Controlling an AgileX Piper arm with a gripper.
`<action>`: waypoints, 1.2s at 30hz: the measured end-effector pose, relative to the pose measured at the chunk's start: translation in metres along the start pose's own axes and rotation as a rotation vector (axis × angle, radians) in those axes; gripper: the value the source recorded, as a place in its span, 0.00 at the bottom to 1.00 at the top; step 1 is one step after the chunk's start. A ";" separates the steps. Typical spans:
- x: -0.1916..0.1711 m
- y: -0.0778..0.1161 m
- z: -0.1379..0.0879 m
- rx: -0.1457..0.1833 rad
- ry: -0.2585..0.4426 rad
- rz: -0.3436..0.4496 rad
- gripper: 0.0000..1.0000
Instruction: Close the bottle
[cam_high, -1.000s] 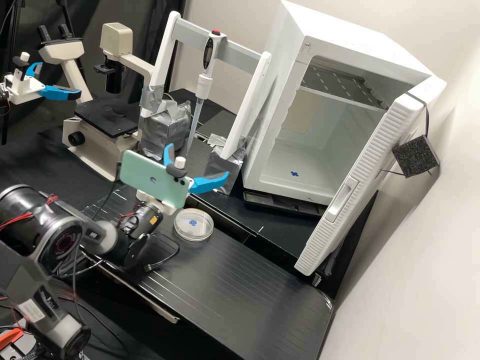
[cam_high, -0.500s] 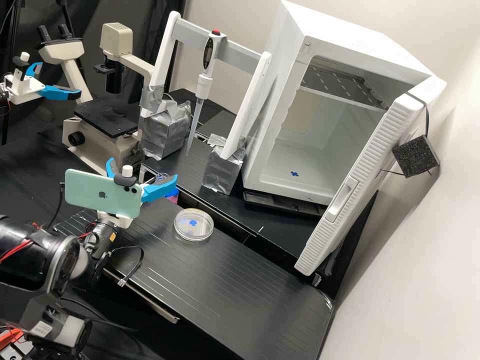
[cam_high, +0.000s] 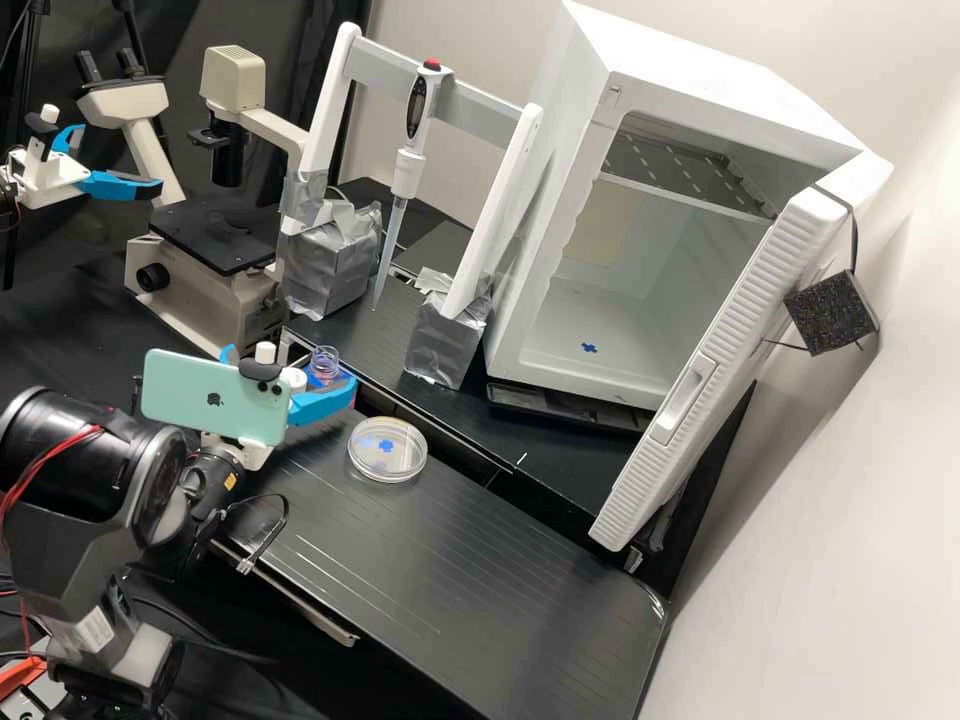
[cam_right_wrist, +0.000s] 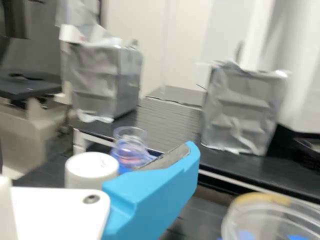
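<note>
In the high view, my gripper (cam_high: 290, 367) is at the left of the bench, its blue fingers spread wide. A clear bottle (cam_high: 324, 362) with a blue-purple tint stands just beyond it, without a lid on its mouth. A white round lid (cam_high: 294, 379) shows beside the bottle, behind the phone-bearing wrist. In the wrist view, the gripper (cam_right_wrist: 97, 150) has one blue finger in sight. The white lid (cam_right_wrist: 92, 167) is close behind the white mount, nearer than the open-mouthed bottle (cam_right_wrist: 130, 145). The finger partly covers the bottle's lower part. Whether anything touches the lid cannot be told.
A clear round dish (cam_high: 387, 450) lies on the black ribbed tray (cam_high: 480, 560), right of the gripper. Behind are a microscope (cam_high: 215, 250), a foil-wrapped block (cam_high: 445, 340), a hanging pipette (cam_high: 405, 170) and a white incubator (cam_high: 540, 300) with its door open.
The gripper first moved left and slightly down from near the dish, then a little right and down. The bottle's neck and the white lid now show beside it. The fingers stay spread.
</note>
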 end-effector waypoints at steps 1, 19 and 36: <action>0.000 0.001 0.002 -0.001 -0.009 0.004 0.00; 0.001 0.002 0.007 0.042 -0.040 0.010 0.00; 0.000 -0.002 -0.004 0.047 0.020 -0.010 0.00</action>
